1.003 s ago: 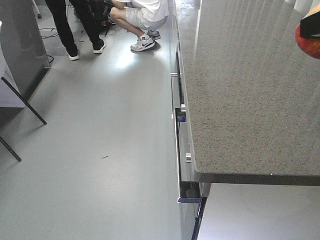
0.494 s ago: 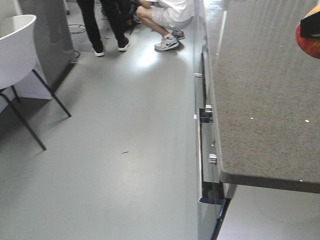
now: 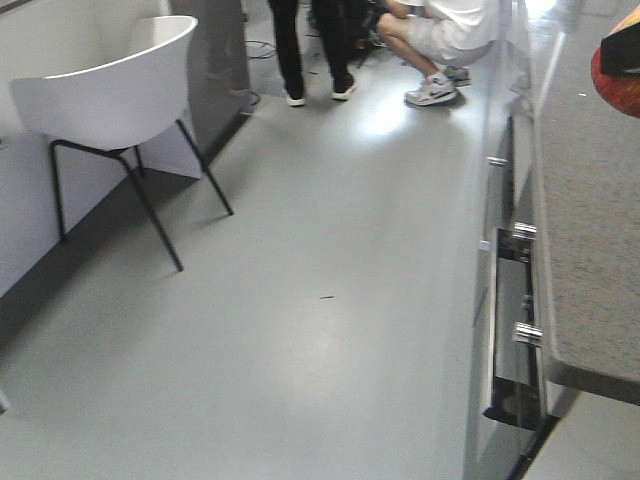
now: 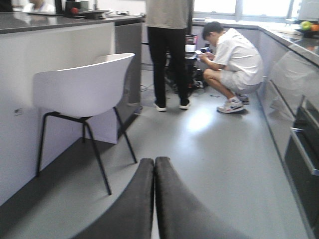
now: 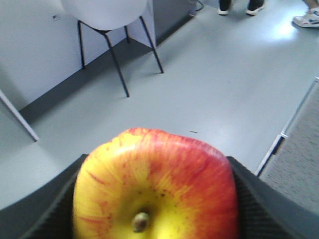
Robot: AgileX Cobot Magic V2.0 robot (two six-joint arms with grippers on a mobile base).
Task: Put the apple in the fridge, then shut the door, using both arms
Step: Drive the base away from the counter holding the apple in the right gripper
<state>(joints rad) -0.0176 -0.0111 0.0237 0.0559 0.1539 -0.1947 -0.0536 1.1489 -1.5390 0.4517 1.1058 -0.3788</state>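
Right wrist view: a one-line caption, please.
Right gripper shut on a red-and-yellow apple, stem toward camera, above grey floor near a white chair.

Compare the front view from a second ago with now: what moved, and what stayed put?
The view swung left, so the robot seems to be turning: the counter slid to the right edge, a white chair came in on the left, the crouching person shifted right. Nothing was grabbed or released. The apple stays in the right gripper, same top-right corner; the left gripper is shut, empty.
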